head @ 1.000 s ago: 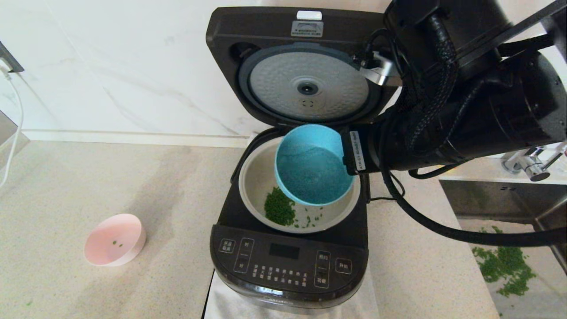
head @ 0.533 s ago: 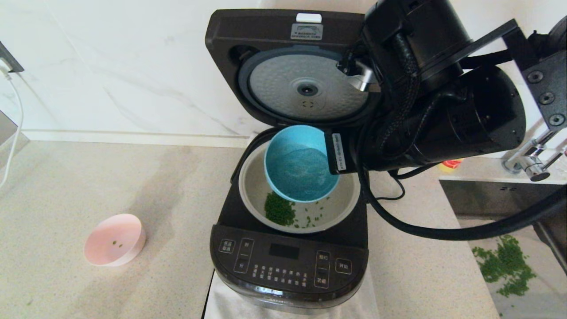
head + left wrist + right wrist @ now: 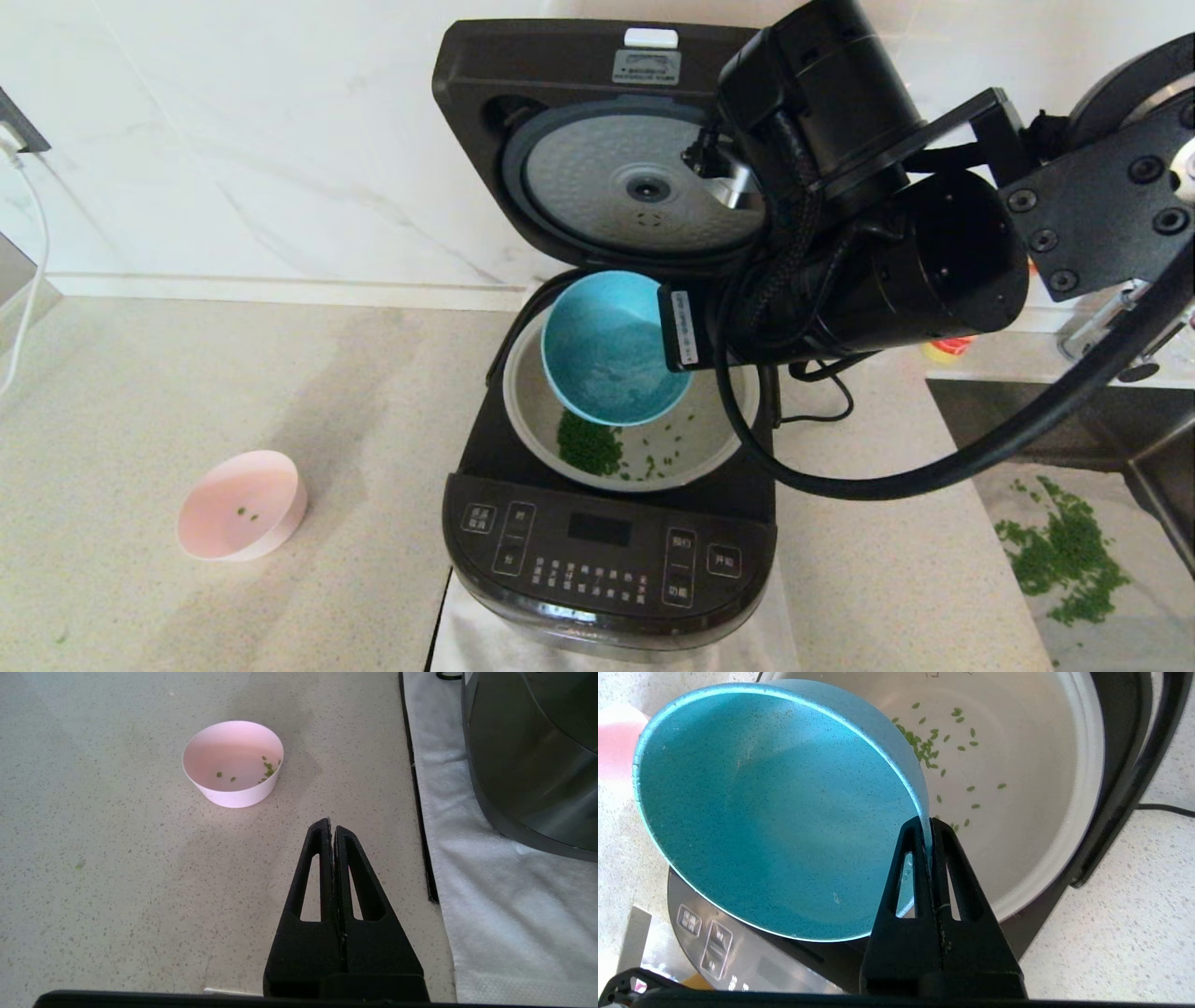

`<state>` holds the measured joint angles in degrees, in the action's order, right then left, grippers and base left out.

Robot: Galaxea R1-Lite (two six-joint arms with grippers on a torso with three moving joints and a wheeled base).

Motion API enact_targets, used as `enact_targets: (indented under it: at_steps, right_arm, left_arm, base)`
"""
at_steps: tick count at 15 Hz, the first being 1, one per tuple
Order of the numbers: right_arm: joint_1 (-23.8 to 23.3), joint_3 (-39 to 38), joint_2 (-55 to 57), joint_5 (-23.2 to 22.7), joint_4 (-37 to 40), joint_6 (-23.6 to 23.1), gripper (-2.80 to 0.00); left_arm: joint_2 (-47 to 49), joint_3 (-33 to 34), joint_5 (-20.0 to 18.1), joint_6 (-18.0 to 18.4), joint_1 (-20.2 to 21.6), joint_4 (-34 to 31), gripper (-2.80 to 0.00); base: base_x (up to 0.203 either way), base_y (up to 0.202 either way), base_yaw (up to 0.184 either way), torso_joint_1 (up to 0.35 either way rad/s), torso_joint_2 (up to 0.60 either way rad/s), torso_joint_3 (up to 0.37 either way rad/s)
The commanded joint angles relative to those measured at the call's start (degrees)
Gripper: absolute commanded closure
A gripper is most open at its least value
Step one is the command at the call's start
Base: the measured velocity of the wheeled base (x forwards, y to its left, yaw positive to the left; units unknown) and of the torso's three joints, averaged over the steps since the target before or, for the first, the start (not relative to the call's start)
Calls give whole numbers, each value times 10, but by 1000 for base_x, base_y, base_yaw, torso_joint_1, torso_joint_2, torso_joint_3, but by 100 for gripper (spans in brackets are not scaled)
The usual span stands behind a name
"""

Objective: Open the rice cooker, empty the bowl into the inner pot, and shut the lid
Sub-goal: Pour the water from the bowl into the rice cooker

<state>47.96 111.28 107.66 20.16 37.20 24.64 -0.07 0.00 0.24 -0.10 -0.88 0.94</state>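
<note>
The black rice cooker [image 3: 607, 551] stands with its lid [image 3: 644, 177] raised upright, the silver plate facing me. The off-white inner pot [image 3: 719, 439] holds a heap of green bits [image 3: 588, 446]. My right gripper [image 3: 927, 823] is shut on the rim of a blue bowl [image 3: 607, 350], which hangs tipped on its side over the pot's back left part. The bowl's inside [image 3: 770, 812] looks empty. Loose green bits [image 3: 931, 742] dot the pot's floor [image 3: 1031, 788]. My left gripper [image 3: 331, 826] is shut on nothing, low over the counter left of the cooker.
A pink bowl [image 3: 243, 504] with a few green bits sits on the counter at the left [image 3: 233, 763]. A white cloth [image 3: 490, 882] lies under the cooker. At the right are a sink with spilled green bits [image 3: 1064, 560], a tap [image 3: 1120, 350] and the power cord [image 3: 831, 411].
My right arm has carried the tipped blue bowl leftward across the pot, from its right half to its back left. The left gripper and pink bowl have not moved.
</note>
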Motion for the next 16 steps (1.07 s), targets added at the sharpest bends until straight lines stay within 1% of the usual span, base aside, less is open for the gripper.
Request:
enact_targets:
  at_steps: [1, 3, 4, 5, 9, 13, 16]
  right_arm:
    - [0, 0, 9, 1, -7, 1, 0]
    - [0, 0, 14, 14, -15, 0, 0]
    - [0, 0, 21, 36, -23, -6, 0]
    - [0, 0, 23, 43, -32, -16, 0]
    - [-1, 0, 23, 57, -38, -18, 0]
    - [-1, -1, 26, 94, -54, -33, 0]
    - [1, -1, 27, 136, -61, -49, 0]
  left_arm:
    - [1, 4, 0, 0, 0, 0, 0]
    - [1, 4, 0, 0, 0, 0, 0]
    - [1, 4, 0, 0, 0, 0, 0]
    - [1, 4, 0, 0, 0, 0, 0]
    - [1, 4, 0, 0, 0, 0, 0]
    - [1, 4, 0, 0, 0, 0, 0]
    - [1, 4, 0, 0, 0, 0, 0]
  base:
    - [0, 0, 0, 0, 0, 0]
    - [0, 0, 0, 0, 0, 0]
    - [0, 0, 0, 0, 0, 0]
    - [0, 0, 0, 0, 0, 0]
    - [0, 0, 0, 0, 0, 0]
    - [0, 0, 0, 0, 0, 0]
    - [0, 0, 0, 0, 0, 0]
